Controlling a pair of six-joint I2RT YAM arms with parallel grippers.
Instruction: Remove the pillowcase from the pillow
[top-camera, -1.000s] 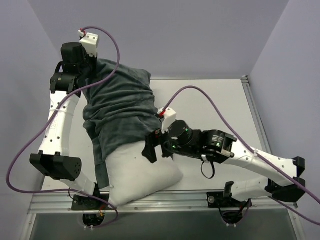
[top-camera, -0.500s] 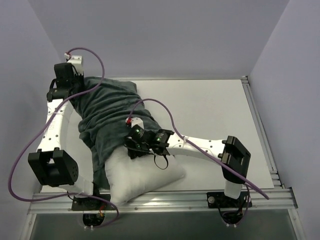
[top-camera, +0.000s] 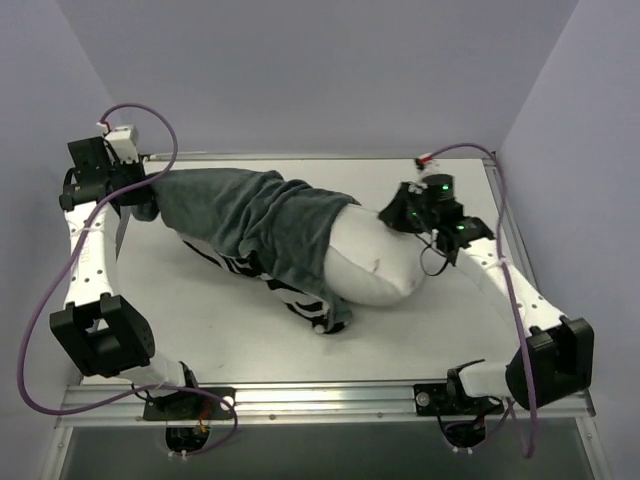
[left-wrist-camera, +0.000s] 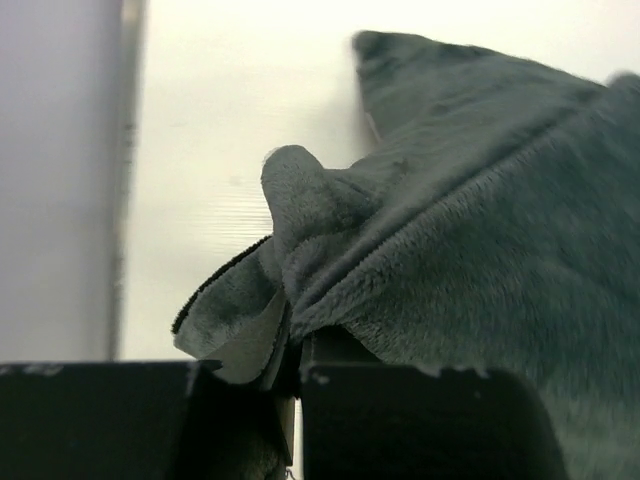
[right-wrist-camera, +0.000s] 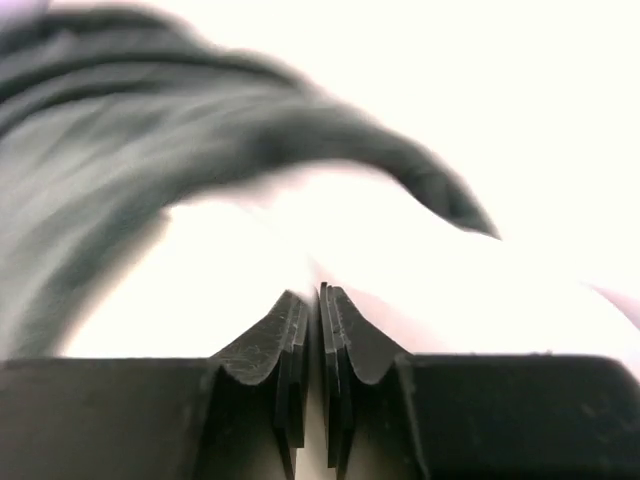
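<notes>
The grey-green pillowcase (top-camera: 255, 215) stretches across the table from the far left, its zebra-striped face (top-camera: 241, 266) showing along the underside. My left gripper (top-camera: 148, 197) is shut on its bunched end; in the left wrist view the pillowcase (left-wrist-camera: 480, 220) folds into the closed left gripper (left-wrist-camera: 295, 345). The white pillow (top-camera: 382, 268) sticks out of the cover's open right end. My right gripper (top-camera: 393, 218) is shut on the pillow's far end. In the blurred right wrist view white pillow (right-wrist-camera: 420, 270) cloth is pinched in the right gripper (right-wrist-camera: 320, 295), with pillowcase (right-wrist-camera: 120, 170) behind.
The white table (top-camera: 440, 330) is bounded by a metal rail (top-camera: 500, 200) on the right and a frame (top-camera: 330, 400) along the near edge. Purple cables (top-camera: 40, 320) loop off both arms. Grey walls (top-camera: 320, 70) close in the back and sides.
The right gripper shut on the pillow and drew it to the far right. The left gripper carried the pillowcase end left. Less white pillow shows now, held up over the table.
</notes>
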